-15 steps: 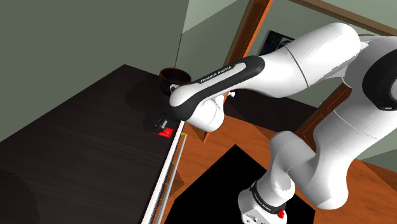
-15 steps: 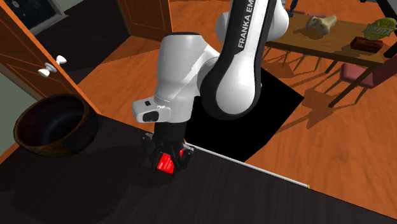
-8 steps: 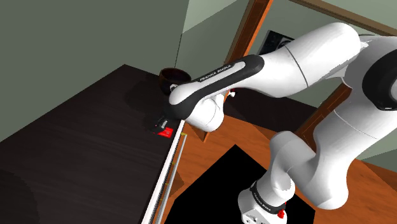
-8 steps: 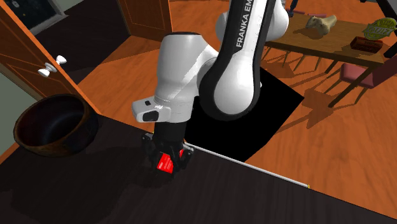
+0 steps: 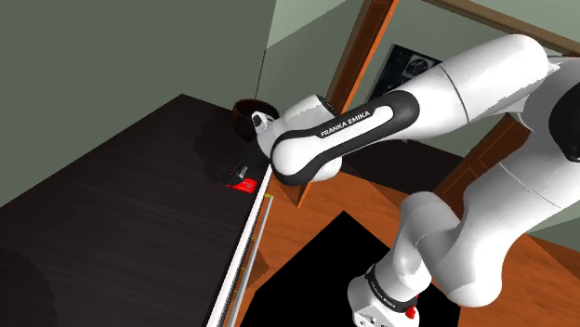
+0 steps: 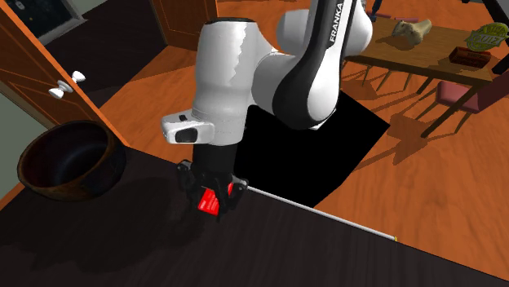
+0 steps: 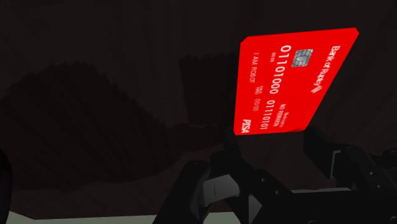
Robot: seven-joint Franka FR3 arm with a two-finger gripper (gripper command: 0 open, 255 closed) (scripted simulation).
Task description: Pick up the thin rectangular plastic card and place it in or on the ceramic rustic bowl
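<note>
Card (image 5: 245, 186), red, at gripper (image 5: 242, 173), close to near edge of table (image 5: 112, 186). Bowl (image 5: 249, 109) further along same edge, at far corner, apart from card.

Second exterior view: gripper (image 6: 214, 192) pointing down, jaws pinching card (image 6: 210, 200). Card tilted and low over table (image 6: 122, 253), seemingly just clear of it. Bowl (image 6: 72, 161), dark brown, empty, off to this view's left.

Wrist view: card (image 7: 296, 83) clasped at its lower end between fingers (image 7: 318, 145) of gripper (image 7: 272, 137) (chip and bank print legible). Dark table (image 7: 95, 95) behind.

Step in hand, as judged: grasp made, lift just begun. Next move: more height to clear bowl's rim, then carry along edge to bowl, release over its hollow. Thin card, narrow hold, so a steady carry called for.

Against half a second ago: wrist turned and a little higher, forearm swung round, card raised and tilted. Bowl unmoved.
</note>
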